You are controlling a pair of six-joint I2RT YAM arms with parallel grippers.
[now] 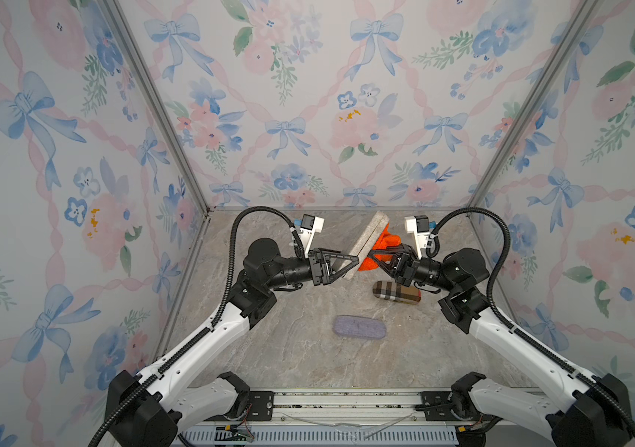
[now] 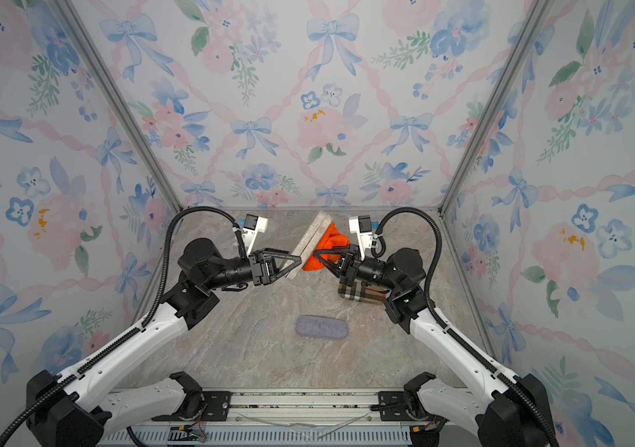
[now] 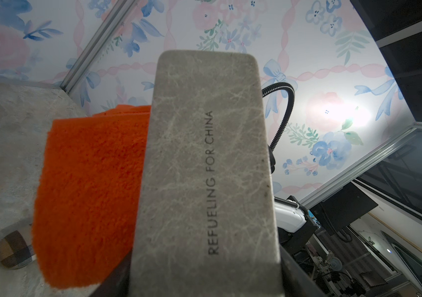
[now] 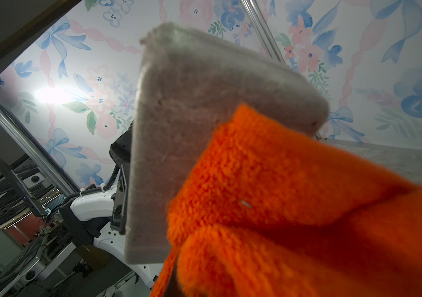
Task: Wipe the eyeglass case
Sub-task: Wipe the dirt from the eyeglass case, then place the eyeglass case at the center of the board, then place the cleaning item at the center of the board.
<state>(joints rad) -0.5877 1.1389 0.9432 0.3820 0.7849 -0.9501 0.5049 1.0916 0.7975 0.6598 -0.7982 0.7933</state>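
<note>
Left wrist view is showing the eyeglass case held over the far middle of the table, left gripper grasping its near end, right gripper clenching the orange cloth against its right face, so wiping is looking underway, not finished

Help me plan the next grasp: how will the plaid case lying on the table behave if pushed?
The plaid case has rounded ends, so it may rock or roll. Its fabric-looking cover probably grips the table rather than sliding. It holds its shape, so likely stiff.
</note>
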